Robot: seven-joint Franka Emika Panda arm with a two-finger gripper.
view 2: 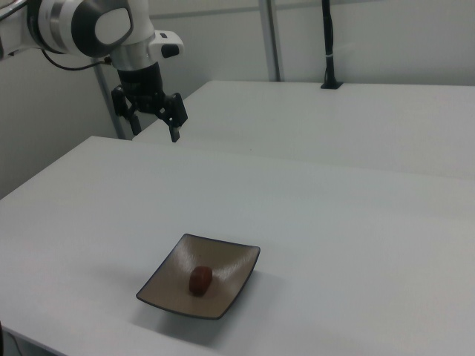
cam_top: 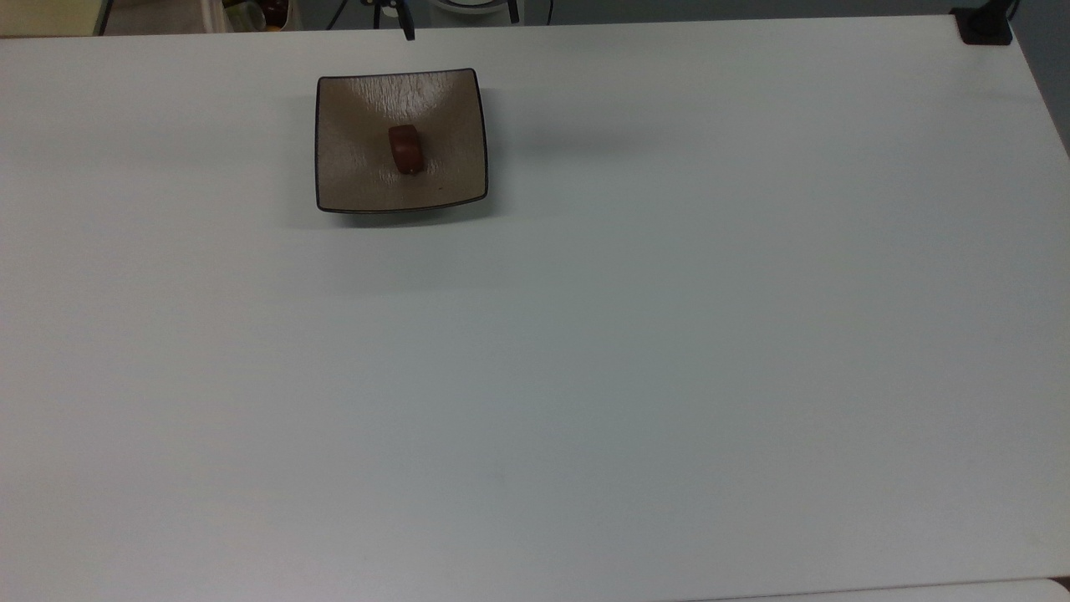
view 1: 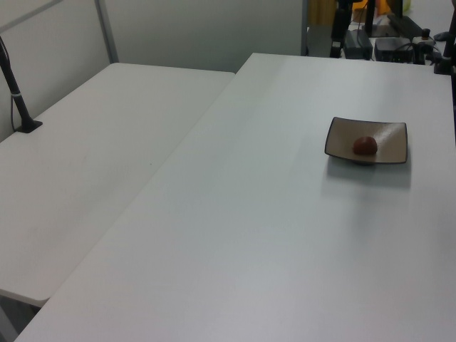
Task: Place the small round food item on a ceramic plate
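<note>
The small round food item [view 2: 200, 279] lay near the middle of the ceramic plate [view 2: 168, 277] on the desk [view 2: 356, 245]. My end effector [view 2: 155, 124] hung high and well apart, fingers spread, empty. I judged placement done; only parking the arm remained.
</note>
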